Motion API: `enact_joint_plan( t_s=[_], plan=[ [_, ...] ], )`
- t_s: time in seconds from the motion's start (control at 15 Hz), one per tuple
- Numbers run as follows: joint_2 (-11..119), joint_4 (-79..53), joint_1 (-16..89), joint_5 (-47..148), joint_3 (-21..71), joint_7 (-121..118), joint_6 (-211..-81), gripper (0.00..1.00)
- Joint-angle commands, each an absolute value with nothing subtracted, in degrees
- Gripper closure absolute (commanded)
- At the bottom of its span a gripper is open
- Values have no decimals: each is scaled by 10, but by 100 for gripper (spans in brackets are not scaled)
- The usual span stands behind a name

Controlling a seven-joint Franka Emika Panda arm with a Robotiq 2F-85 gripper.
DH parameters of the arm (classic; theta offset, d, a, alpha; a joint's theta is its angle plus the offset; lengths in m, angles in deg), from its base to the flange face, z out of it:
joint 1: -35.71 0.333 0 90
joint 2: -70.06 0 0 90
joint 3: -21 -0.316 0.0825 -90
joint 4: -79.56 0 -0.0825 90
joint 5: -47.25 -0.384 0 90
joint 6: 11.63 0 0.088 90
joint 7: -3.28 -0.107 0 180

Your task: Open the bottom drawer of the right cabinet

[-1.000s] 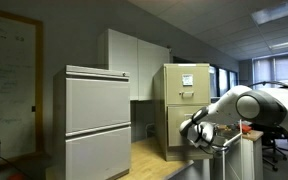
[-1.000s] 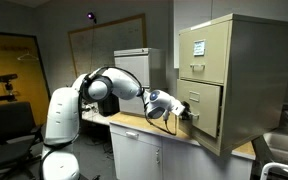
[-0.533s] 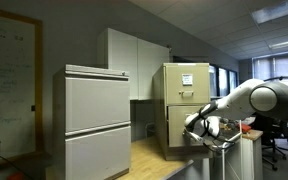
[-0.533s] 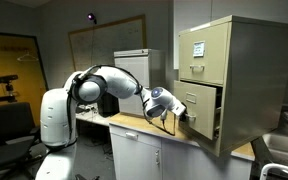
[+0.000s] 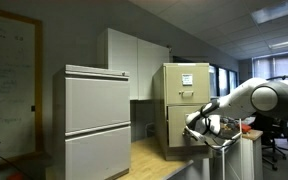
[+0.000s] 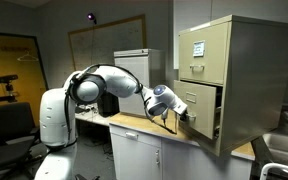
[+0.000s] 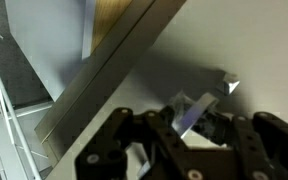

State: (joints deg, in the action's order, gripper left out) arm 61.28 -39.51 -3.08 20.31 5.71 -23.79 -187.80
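Note:
The right cabinet [image 6: 239, 70] is tan-beige and stands on a wooden counter; it also shows in an exterior view [image 5: 184, 80], with white paper on its top drawer. The bottom drawer [image 6: 202, 108] stands pulled out a short way, with a dark gap above it; it shows too in an exterior view [image 5: 177, 125]. My gripper [image 6: 183, 112] is at the drawer front in both exterior views [image 5: 196, 128]. In the wrist view the gripper [image 7: 189, 122] is shut on the silver handle [image 7: 198, 106] against the pale drawer front [image 7: 239, 45].
A wide pale grey two-drawer cabinet [image 5: 96, 115] stands beside the tan one and shows farther back in an exterior view [image 6: 132, 62]. The wooden counter [image 6: 134, 122] runs under my arm. An office chair [image 6: 9, 125] stands by the robot base.
The bottom drawer has slid out from shut to partly open as my gripper drew back with its handle. Over the last half second almost nothing moved.

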Motion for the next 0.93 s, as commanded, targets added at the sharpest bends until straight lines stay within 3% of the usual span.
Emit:
enact_joint_plan(
  t_s=[0.0,0.53,0.87],
  plan=[
    [664,-402,-57,179,26,-169,-1781,94],
    [692,-483,-107,-30,-81,-5,-1846,94],
    [725,-509,-115,-199,-103,133,-1837,94]
  ],
)
